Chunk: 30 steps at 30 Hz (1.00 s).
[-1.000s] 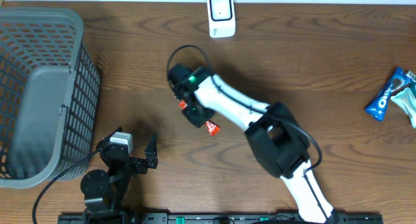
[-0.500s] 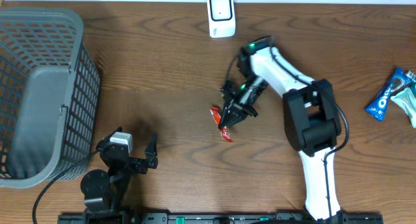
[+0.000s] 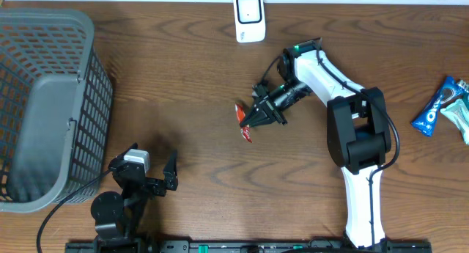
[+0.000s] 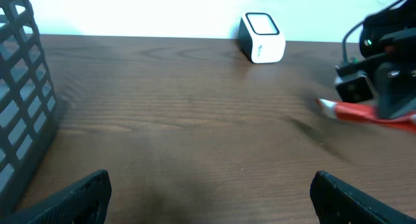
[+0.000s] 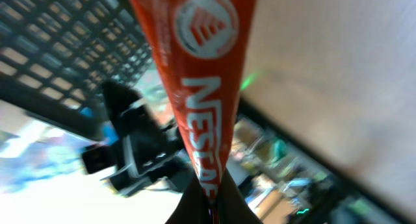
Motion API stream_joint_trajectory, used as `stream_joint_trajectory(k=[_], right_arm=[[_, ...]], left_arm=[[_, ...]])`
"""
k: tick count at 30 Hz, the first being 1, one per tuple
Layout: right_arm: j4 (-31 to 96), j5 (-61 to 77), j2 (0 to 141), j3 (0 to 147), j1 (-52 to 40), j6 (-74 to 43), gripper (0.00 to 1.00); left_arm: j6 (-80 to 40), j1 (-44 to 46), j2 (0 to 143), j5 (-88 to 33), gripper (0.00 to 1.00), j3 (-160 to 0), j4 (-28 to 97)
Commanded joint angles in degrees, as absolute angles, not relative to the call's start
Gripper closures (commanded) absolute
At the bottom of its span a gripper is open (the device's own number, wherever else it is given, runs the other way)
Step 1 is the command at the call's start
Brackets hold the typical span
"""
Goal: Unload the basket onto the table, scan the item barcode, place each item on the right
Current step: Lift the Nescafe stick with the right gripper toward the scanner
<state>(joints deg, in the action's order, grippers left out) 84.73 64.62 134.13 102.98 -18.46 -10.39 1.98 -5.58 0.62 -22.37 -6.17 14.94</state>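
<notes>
In the overhead view, the red sachet (image 3: 242, 118) is seen pinched near its middle by the closed right gripper (image 3: 256, 118), over the table (image 3: 183, 84) and apart from the white scanner (image 3: 249, 18). The left gripper (image 3: 152, 172) is spread wide and holds nothing. From the left wrist, the sachet (image 4: 354, 112) is seen jutting leftward from the right gripper's fingers. In the right wrist view, the sachet (image 5: 201, 74) is clamped near its middle between the fingertips (image 5: 188, 208) and extends away from them.
</notes>
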Motion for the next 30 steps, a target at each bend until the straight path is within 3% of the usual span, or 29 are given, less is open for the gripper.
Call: stream_joint_trajectory(k=[1,5,6,7,9,10,11,20,24,25,26,27,30], right_arm=[[77.14,41.98,134.47,103.04,-17.54,-18.39,0.99],[75.37,23.46,134.47,103.07,-17.50,-25.93,0.99],[75.07,20.25,134.47,103.13,-17.50,-27.03,0.93],[74.87,18.87,134.47,103.24,-17.50,-27.18,0.75],[74.30,16.93,134.47,103.35,-17.50,-26.63,0.21],[74.26,15.64,134.47,103.48,-17.50,-26.65,0.04],[74.08,13.98,134.47,103.63,-17.50,-26.74,0.01],[76.66,4.73,134.47,108.07,-18.59,-32.95,0.01],[72.97,10.44,134.47,110.13,-19.53,-31.48,0.01],[72.14,11.40,134.47,110.13,-19.64,-30.50,0.05],[72.07,11.35,134.47,110.13,-19.77,-31.57,0.23],[72.62,10.76,134.47,110.08,-19.97,-33.95,0.32],[73.45,7.38,134.47,110.08,-21.39,-38.35,0.34]], left_arm=[[2.76,-5.72,0.23,-22.72,0.02,-4.86,15.11],[2.76,-5.72,0.23,-22.72,0.02,-4.86,15.11],[2.76,-5.72,0.23,-22.72,0.02,-4.86,15.11],[2.76,-5.72,0.23,-22.72,0.02,-4.86,15.11],[2.76,-5.72,0.23,-22.72,0.02,-4.86,15.11],[2.76,-5.72,0.23,-22.72,0.02,-4.86,15.11],[2.76,-5.72,0.23,-22.72,0.02,-4.86,15.11],[2.76,-5.72,0.23,-22.72,0.02,-4.86,15.11],[2.76,-5.72,0.23,-22.72,0.02,-4.86,15.11],[2.76,-5.72,0.23,-22.72,0.02,-4.86,15.11],[2.76,-5.72,0.23,-22.72,0.02,-4.86,15.11],[2.76,-5.72,0.23,-22.72,0.02,-4.86,15.11],[2.76,-5.72,0.23,-22.72,0.02,-4.86,15.11]])
